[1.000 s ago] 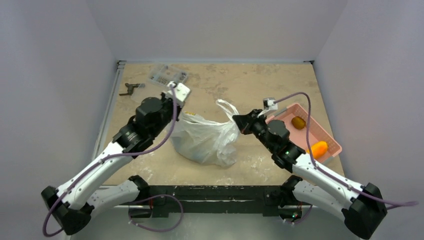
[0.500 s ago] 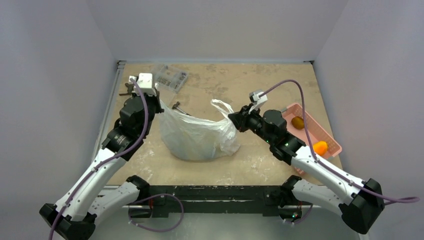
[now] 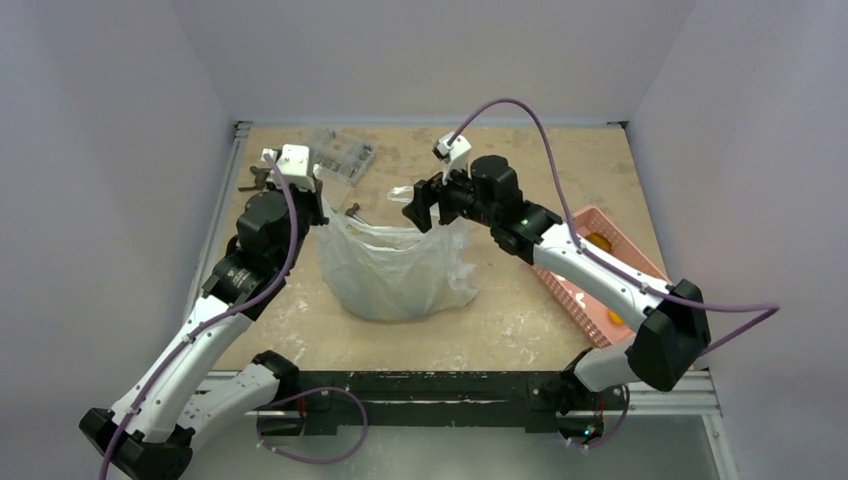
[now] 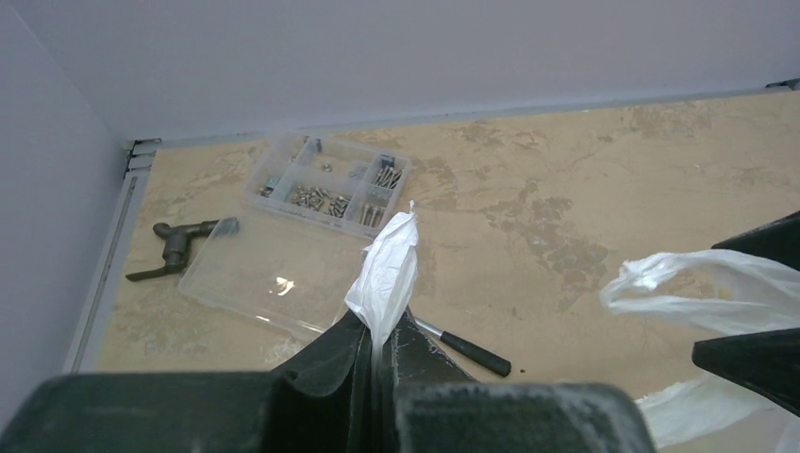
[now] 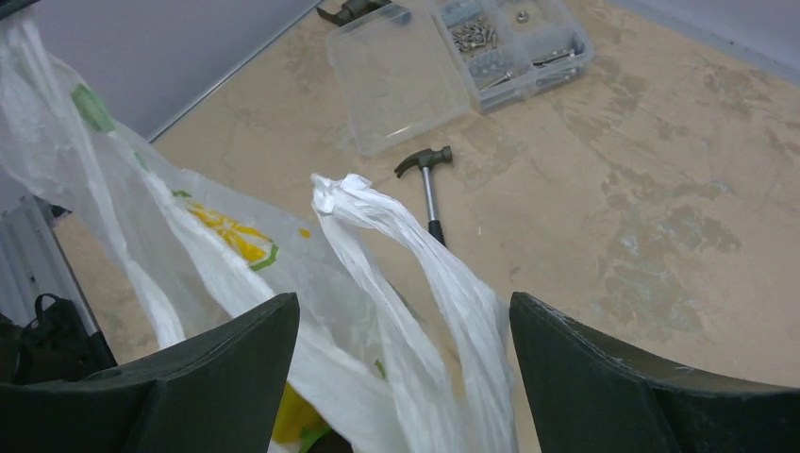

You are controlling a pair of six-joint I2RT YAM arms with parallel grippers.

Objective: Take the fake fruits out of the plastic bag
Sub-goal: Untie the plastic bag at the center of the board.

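The white plastic bag (image 3: 395,270) stands mid-table with its mouth stretched wide. My left gripper (image 3: 318,207) is shut on the bag's left handle (image 4: 385,274), which sticks up between the jaws (image 4: 382,326). My right gripper (image 3: 420,205) hangs open over the bag's right side. The right handle (image 5: 406,241) rises loose between its spread fingers (image 5: 236,368) without touching either. A yellow fake fruit (image 5: 288,420) with a bit of green shows low inside the bag. Two orange fake fruits (image 3: 598,240) (image 3: 612,317) lie in the pink basket (image 3: 570,290).
A clear parts organizer (image 3: 340,152) with its lid open lies at the back left. A small hammer (image 5: 429,184) rests behind the bag, and a dark metal tool (image 4: 179,247) lies by the left wall. My right arm crosses over the basket.
My left gripper pulled its handle back and left, stretching the bag open. My right gripper let go of the right handle, opened wide and swung toward the back, above the bag.
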